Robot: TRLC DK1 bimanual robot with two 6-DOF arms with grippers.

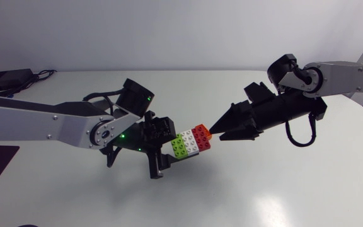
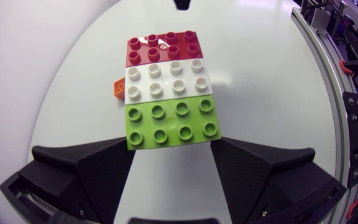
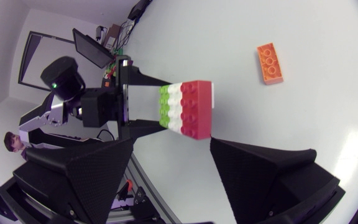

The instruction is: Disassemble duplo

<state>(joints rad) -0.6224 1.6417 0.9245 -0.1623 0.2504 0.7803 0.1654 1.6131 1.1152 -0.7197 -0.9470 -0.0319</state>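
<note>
4 bricks are joined in one stack: a green brick (image 2: 169, 121), a white brick (image 2: 165, 81) and a red brick (image 2: 163, 48) side by side, with another white brick under them, held in the air above the table (image 1: 282, 183). The left pincer (image 2: 171, 144) is clamped on the green brick from both sides. The right pincer (image 3: 173, 149) is spread apart, close to the red end of the stack but not gripping it. 1 orange brick (image 3: 270, 63) lies loose on the table, so I judge the work begun, with 3 joints left to pull apart.
</note>
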